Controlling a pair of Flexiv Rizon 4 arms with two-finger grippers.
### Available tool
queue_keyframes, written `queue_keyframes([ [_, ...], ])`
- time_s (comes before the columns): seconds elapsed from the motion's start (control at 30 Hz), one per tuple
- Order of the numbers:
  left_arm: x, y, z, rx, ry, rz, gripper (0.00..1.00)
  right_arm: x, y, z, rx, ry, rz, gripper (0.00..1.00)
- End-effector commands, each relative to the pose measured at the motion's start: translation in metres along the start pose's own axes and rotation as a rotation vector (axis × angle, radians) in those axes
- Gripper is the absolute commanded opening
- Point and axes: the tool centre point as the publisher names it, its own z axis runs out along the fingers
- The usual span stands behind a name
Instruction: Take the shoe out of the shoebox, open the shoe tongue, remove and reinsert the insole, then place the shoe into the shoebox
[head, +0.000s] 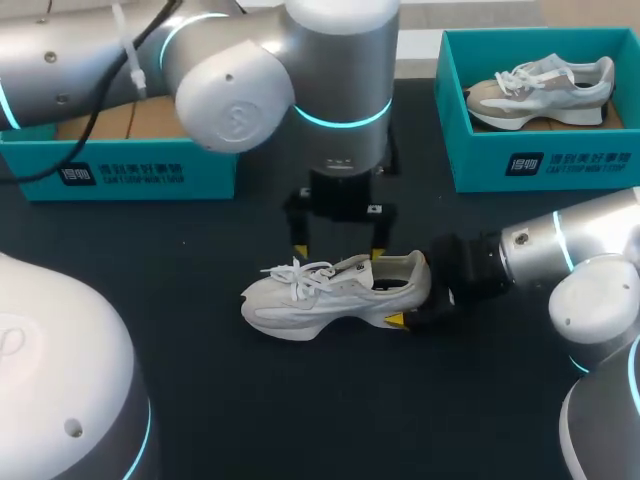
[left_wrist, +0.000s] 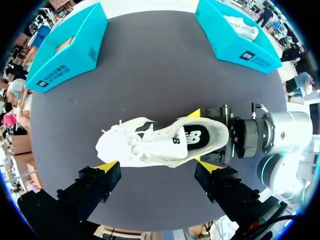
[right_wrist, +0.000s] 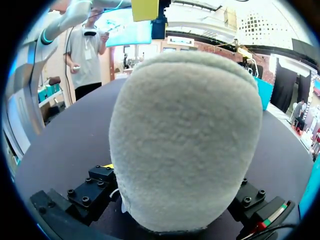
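The white shoe (head: 335, 292) lies out of its box, mid-table (head: 300, 400); tongue, insole and return are all left to do. The right gripper (head: 412, 297) seems clamped on its heel, one finger hidden. The left gripper (head: 338, 252) hangs spread above it. One box (head: 130, 170) at the far left corner looks empty; the other box (head: 540, 160), far right, holds a grey shoe (head: 545, 90).

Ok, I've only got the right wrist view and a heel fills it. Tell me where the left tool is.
Observer: The left tool hangs open just above the white shoe.
Operator: Check the insole.
Observer: A dark insole lies inside the shoe.
Operator: Now find me an empty box.
Observer: The left teal box looks free; what shows of its floor is bare brown.
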Motion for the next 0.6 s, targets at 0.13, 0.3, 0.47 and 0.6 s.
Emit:
queue_keyframes([
  [0.13, 0.002, -0.001, 0.0, -0.003, -0.005, 0.0, 1.0, -0.001, -0.001, 0.002, 0.003, -0.002, 0.0, 0.0],
  [0.3, 0.004, -0.002, 0.003, -0.007, -0.009, 0.003, 1.0, -0.001, -0.001, 0.002, 0.003, -0.002, 0.0, 0.0],
  [0.47, 0.011, -0.011, 0.016, -0.046, -0.016, 0.02, 1.0, -0.001, -0.001, 0.002, 0.003, -0.002, 0.0, 0.0],
  [0.6, 0.016, -0.018, 0.026, -0.071, -0.027, 0.02, 1.0, -0.001, -0.001, 0.002, 0.003, -0.002, 0.0, 0.0],
])
